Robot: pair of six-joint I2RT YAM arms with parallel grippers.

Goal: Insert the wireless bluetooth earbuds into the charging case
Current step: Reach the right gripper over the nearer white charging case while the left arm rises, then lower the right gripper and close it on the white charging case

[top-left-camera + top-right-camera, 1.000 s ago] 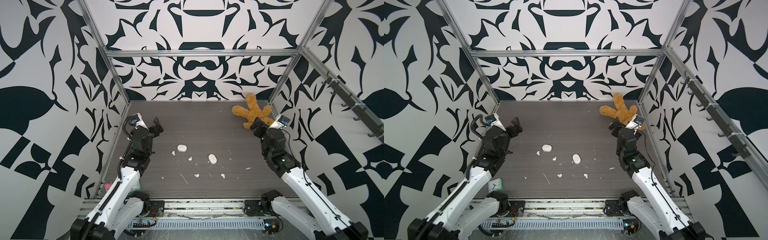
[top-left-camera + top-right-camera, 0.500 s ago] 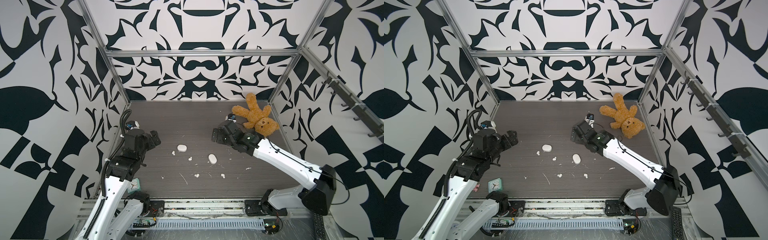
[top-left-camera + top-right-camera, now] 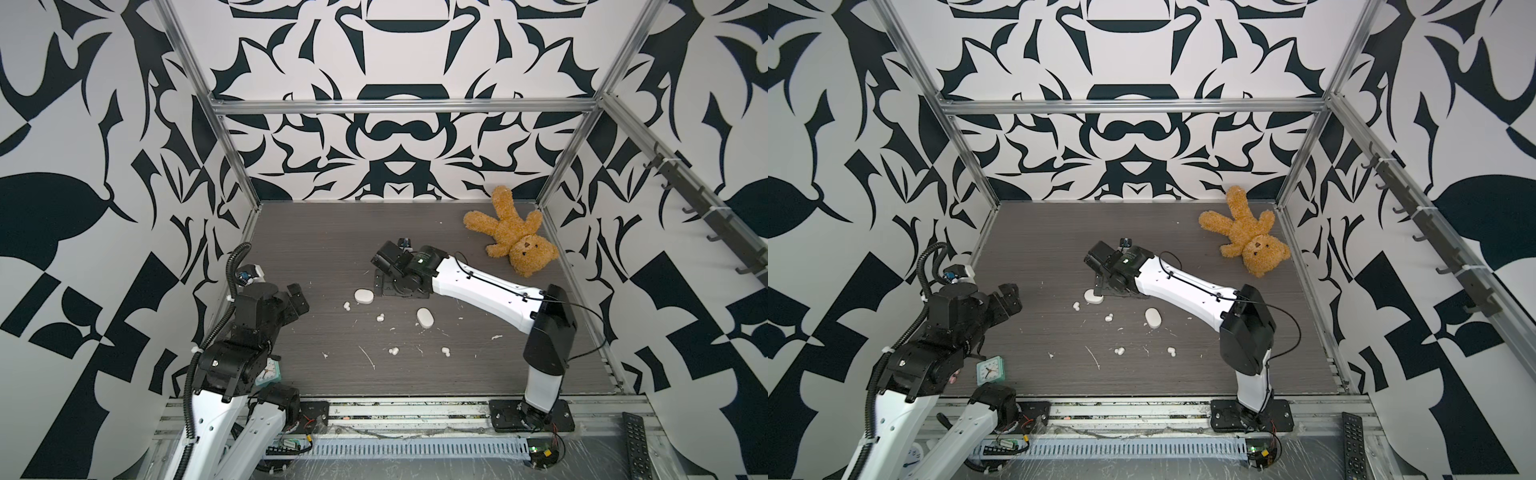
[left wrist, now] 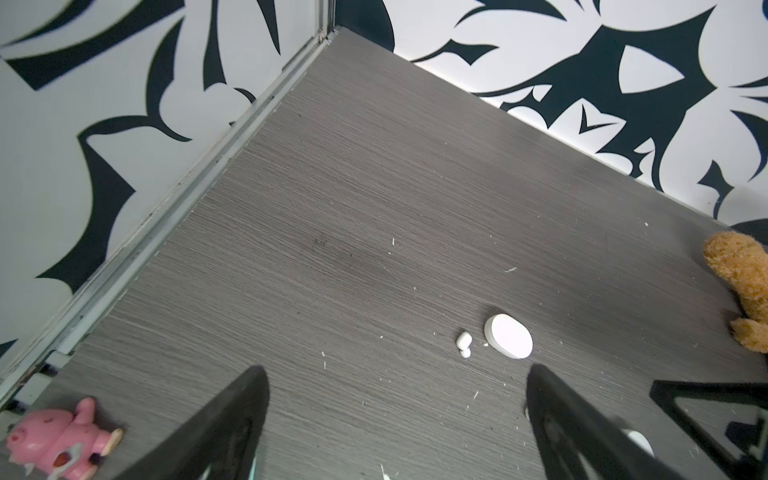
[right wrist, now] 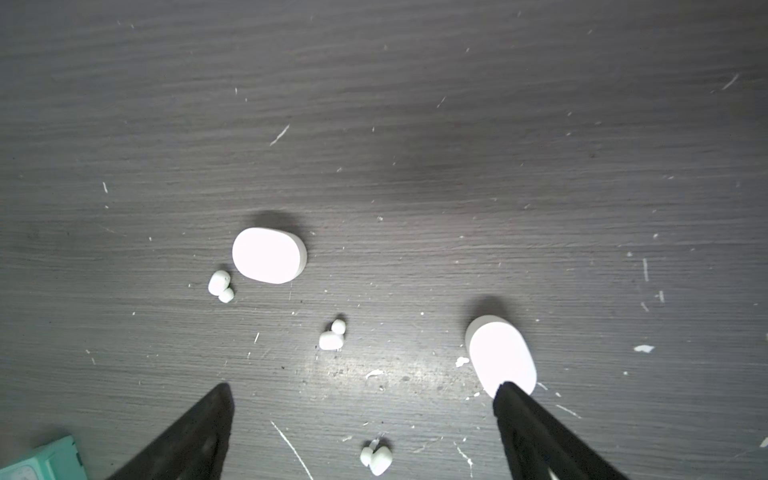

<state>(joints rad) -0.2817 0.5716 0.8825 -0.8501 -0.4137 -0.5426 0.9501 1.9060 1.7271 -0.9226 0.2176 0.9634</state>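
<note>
Two white oval charging cases lie shut on the grey table, one [image 3: 363, 296] [image 5: 268, 255] left of the other [image 3: 425, 318] [image 5: 500, 353]. Several earbuds lie loose round them: one [image 3: 346, 306] [image 4: 463, 344] beside the left case, one [image 3: 380, 318] [image 5: 332, 336] between the cases, two nearer the front [image 3: 393, 351] [image 3: 446, 351]. My right gripper [image 3: 390, 286] [image 5: 361, 388] hangs open above the cases, pointing down, with nothing in it. At the left edge my left gripper [image 3: 297, 301] [image 4: 397, 374] is open and empty, well short of the left case [image 4: 508, 336].
A brown teddy bear [image 3: 513, 237] lies at the back right. A teal clock [image 3: 991, 370] stands at the front left by the left arm's base, and a pink pig toy [image 4: 54, 436] lies near the left wall. White flecks and streaks litter the table.
The right arm has swung from the right wall to the middle, over the cases. The left arm has drawn back and lowered at the left edge. Both grippers stay open.
</note>
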